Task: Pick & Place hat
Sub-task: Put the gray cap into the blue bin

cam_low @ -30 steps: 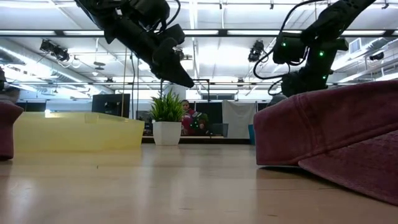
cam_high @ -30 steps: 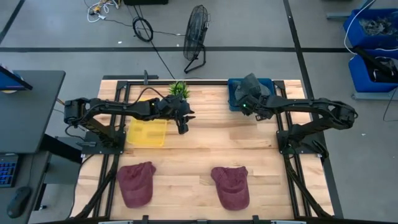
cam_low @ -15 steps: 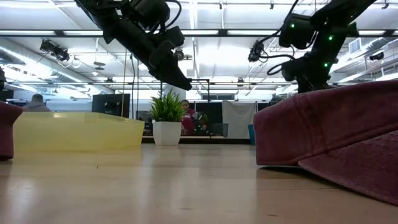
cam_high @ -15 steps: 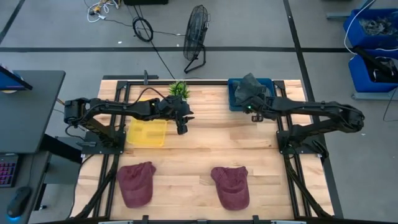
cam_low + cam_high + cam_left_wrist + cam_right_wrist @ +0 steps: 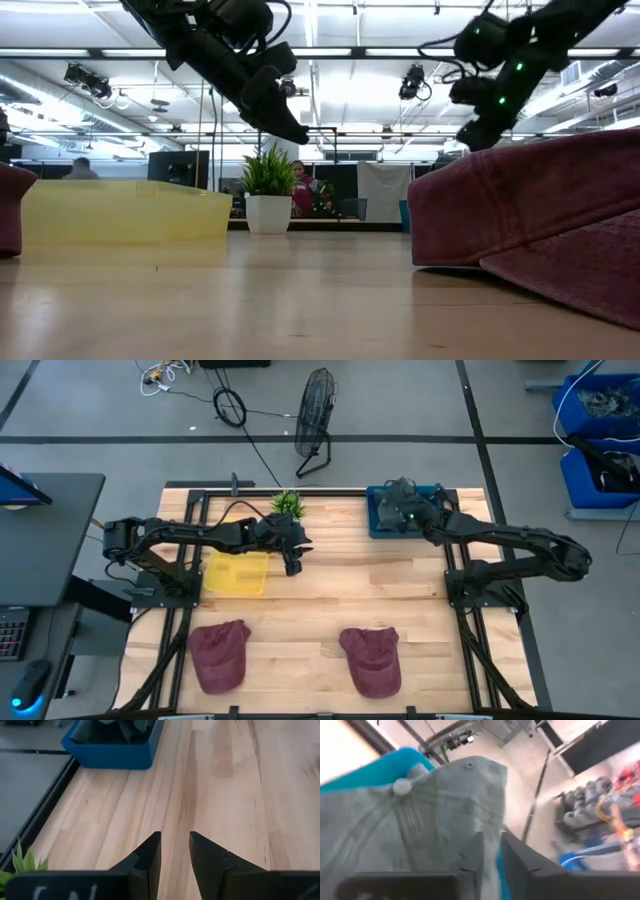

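Observation:
A grey hat [image 5: 445, 805] lies in the blue bin [image 5: 378, 525] at the table's far right, crown button up. My right gripper [image 5: 400, 508] is over that bin with its fingers slightly open, tips [image 5: 491, 837] close to the hat's crown. Two maroon hats [image 5: 220, 655] [image 5: 372, 660] rest flat on the table near its near edge; one fills the right of the low view [image 5: 540, 200]. My left gripper [image 5: 294, 568] hangs partly open above the middle of the table [image 5: 175, 837], touching nothing. My right gripper has risen, slanting at the grey hat's crown [image 5: 470, 820] in the blue bin. I cannot tell whether its fingertips touch the cloth.
A yellow tray [image 5: 237, 572] sits left of my left gripper, and a potted plant [image 5: 288, 503] stands at the far edge behind it. Bare wood lies between the bin, the tray and the two maroon hats. A person shows far off in the room [image 5: 300, 190].
My right gripper has moved toward the table's far edge, from the bin's near rim to over the bin and the grey hat. My left arm has kept still.

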Controlling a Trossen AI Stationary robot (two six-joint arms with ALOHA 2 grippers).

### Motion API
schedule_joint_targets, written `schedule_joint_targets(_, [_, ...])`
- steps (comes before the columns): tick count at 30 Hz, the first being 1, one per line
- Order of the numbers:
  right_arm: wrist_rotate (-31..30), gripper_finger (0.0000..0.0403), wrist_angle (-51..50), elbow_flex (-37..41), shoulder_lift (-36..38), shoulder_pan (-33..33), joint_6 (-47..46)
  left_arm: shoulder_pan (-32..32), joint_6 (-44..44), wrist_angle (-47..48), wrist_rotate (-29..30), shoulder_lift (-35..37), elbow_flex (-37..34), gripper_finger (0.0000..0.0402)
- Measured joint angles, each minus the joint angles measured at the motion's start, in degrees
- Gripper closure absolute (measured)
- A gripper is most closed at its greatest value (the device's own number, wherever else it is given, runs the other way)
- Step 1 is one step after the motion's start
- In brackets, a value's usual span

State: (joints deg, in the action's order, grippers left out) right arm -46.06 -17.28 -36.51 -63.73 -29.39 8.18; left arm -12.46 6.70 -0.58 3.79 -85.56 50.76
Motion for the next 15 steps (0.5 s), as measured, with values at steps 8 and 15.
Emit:
schedule_joint_targets(8, [15.8,0.0393,14.3,5.9,-11.8,-8.4,-3.6,-0.1,0.5,-1.4,0.0,0.0,0.0,0.0298])
schedule_joint_targets(15, [19.1,0.0399,16.8,5.8,-20.8,-9.0,-7.9,-1.2,0.5,-1.9,0.0,0.0,0.0,0.0298])
